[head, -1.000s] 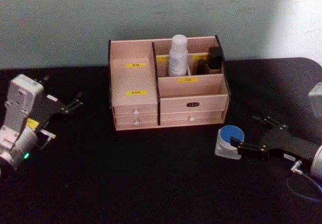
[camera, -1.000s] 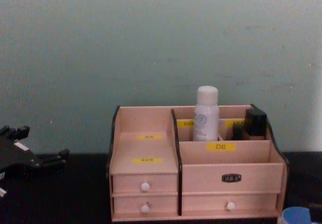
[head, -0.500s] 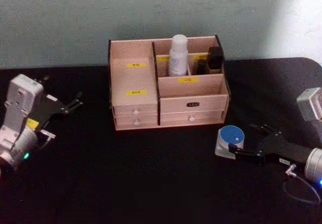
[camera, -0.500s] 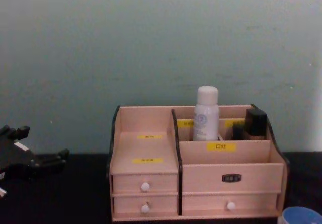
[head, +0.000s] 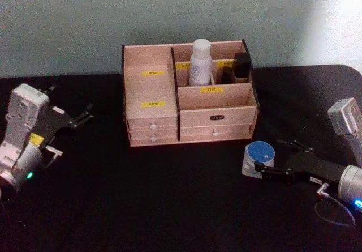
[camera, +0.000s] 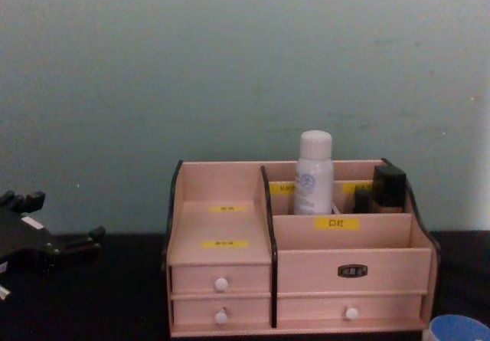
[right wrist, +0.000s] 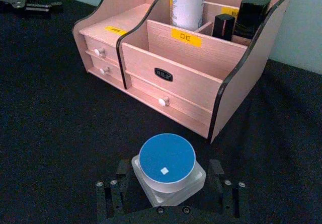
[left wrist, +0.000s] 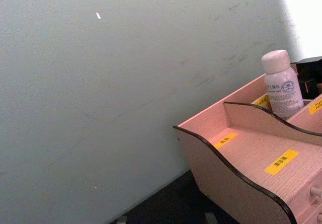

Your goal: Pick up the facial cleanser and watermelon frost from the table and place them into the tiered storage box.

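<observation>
My right gripper has swung lower and squarer behind the blue-lidded jar, which has stayed put just off the front right corner of the tiered storage box. Half done, I judge: the white bottle, surely the facial cleanser, stands upright in the box's back compartment. The jar, likely the watermelon frost, waits on the table. My right jaws straddle it, wide, not yet clamped. My left gripper idles, fingers spread, well left of the box.
</observation>
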{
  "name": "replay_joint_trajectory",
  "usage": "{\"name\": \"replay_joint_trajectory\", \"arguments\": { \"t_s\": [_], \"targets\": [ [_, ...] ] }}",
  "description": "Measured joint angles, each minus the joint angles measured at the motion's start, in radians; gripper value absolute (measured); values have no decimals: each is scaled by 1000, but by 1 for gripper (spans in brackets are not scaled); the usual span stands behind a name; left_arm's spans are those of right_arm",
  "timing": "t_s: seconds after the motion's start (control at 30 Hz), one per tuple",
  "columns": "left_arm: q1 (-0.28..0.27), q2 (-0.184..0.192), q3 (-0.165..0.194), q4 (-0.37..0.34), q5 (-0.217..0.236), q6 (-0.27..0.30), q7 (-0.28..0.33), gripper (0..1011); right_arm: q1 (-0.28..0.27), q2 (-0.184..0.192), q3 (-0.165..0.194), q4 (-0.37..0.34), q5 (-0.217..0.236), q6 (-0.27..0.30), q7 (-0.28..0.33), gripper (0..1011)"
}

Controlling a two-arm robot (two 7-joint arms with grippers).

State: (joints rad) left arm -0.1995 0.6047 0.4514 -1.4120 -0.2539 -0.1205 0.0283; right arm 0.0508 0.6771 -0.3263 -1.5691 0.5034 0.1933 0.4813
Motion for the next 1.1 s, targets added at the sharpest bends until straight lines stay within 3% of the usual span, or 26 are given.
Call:
{"name": "replay_joint_trajectory", "arguments": {
  "t_s": [1.1],
  "targets": [
    [0,0,0,0,0,0,0,1001,58,-29,-37,68,-11,1,19,1000]
  ]
}}
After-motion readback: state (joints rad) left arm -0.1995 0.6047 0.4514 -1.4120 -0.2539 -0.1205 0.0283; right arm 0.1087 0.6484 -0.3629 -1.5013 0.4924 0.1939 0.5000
